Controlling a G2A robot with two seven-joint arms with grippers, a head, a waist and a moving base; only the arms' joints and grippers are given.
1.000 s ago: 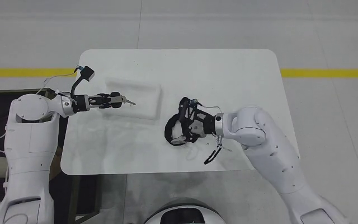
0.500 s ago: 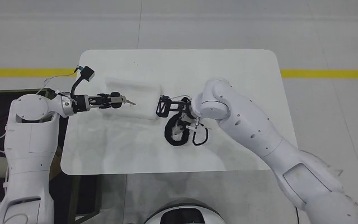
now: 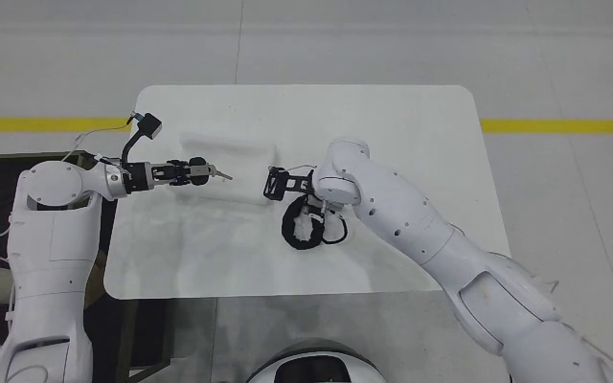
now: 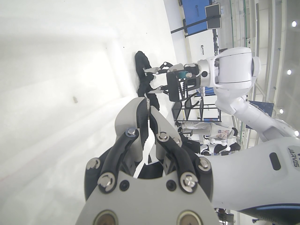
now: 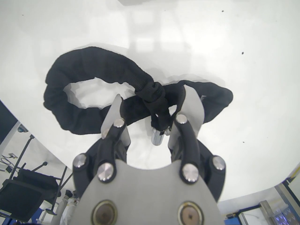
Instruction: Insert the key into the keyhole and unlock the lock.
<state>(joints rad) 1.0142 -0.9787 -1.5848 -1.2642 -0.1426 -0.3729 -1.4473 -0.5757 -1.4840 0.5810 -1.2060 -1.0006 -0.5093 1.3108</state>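
Key [image 3: 224,176] sits pinched between the closed fingers of my left gripper [image 3: 213,173], left of centre in the top view, over a white pad [image 3: 244,153]. My right gripper [image 5: 153,98] is spread wide astride the black lock [image 3: 305,228] near the middle of the table [image 3: 412,124]. The lock's silver cylinder [image 5: 156,138] lies between its fingers; I cannot tell whether they touch it.
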